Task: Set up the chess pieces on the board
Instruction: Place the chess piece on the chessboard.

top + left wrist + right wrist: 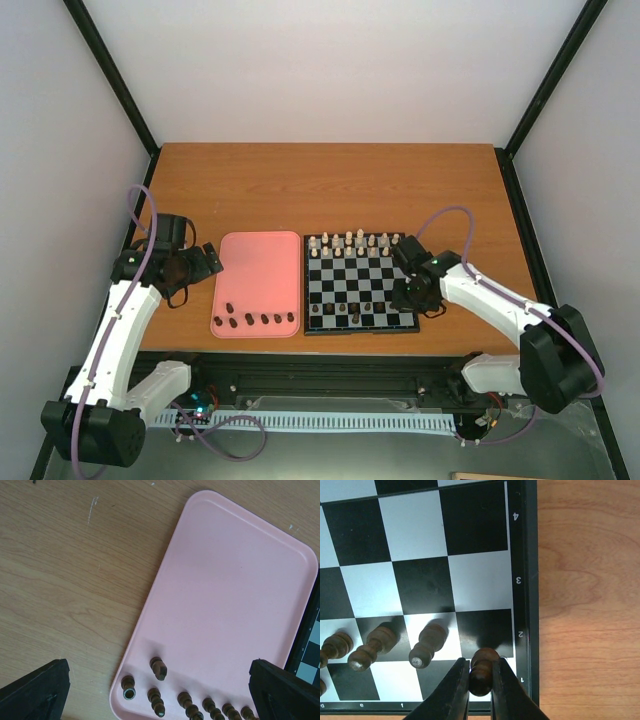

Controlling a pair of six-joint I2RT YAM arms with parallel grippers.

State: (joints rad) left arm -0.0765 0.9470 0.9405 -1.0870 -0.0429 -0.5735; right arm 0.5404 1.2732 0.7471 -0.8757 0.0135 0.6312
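1. Hovering just off the left side of the pink tray (258,260), the left gripper (160,680) has its fingers wide apart and holds nothing.
2. Dark chess pieces (185,700) stand upright in a row along the tray's near edge.
3. The right gripper (480,680) pinches one dark piece (482,665) at the near right corner of the board (345,285). Its long axis is in line with the fingers, with the rounded head up.

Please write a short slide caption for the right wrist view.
Right gripper shut on a dark chess piece near the corner of the board.
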